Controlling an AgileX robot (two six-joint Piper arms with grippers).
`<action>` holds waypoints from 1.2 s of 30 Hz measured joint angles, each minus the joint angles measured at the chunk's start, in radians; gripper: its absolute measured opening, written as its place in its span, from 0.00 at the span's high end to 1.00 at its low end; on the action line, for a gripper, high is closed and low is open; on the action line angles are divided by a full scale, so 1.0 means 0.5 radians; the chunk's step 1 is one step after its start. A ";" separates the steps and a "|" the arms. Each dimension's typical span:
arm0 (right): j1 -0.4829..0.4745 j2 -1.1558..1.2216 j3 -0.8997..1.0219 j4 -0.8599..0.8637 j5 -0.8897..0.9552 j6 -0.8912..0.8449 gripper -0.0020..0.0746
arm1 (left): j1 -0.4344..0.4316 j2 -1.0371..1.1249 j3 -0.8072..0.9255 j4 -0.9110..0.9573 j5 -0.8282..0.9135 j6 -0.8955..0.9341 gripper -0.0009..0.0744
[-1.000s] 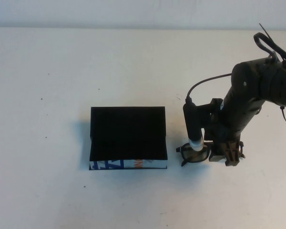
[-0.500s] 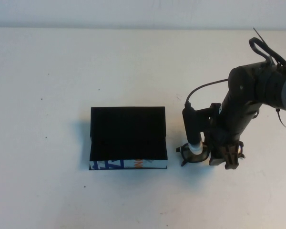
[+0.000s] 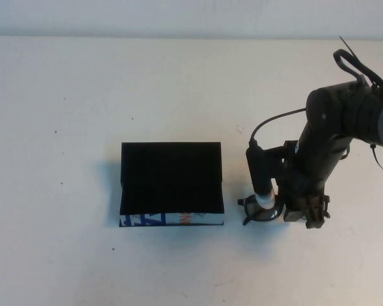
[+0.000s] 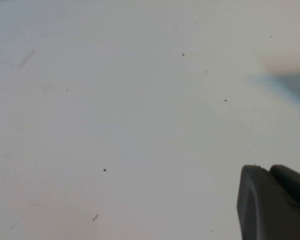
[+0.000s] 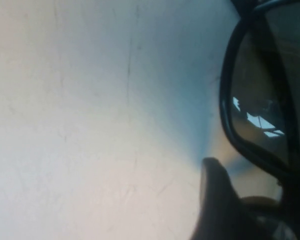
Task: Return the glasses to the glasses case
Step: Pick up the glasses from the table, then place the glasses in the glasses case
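Glasses point(image 3: 260, 210) with dark frame and tinted lenses lie under the right hand point(image 3: 306, 213), grip unclear; left hand point(image 4: 275, 202) empty over bare table

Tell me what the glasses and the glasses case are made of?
The glasses, down on the table under the right gripper, look like dark glossy plastic: the rim is smooth, and the tinted lens mirrors the room. The glasses case, to their left, looks like matt black fabric or card, with a printed strip along its side. The left gripper is parked over bare table.
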 joint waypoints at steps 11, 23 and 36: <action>0.000 -0.020 0.000 -0.011 0.048 0.000 0.89 | 0.000 0.000 0.000 0.000 0.000 0.000 0.99; 0.037 -0.303 -0.008 -0.045 0.226 0.018 0.91 | 0.000 0.000 0.000 0.000 0.000 0.000 0.99; 0.455 0.026 -0.823 -0.026 0.552 0.273 0.91 | 0.000 0.000 0.000 0.000 0.000 0.000 0.99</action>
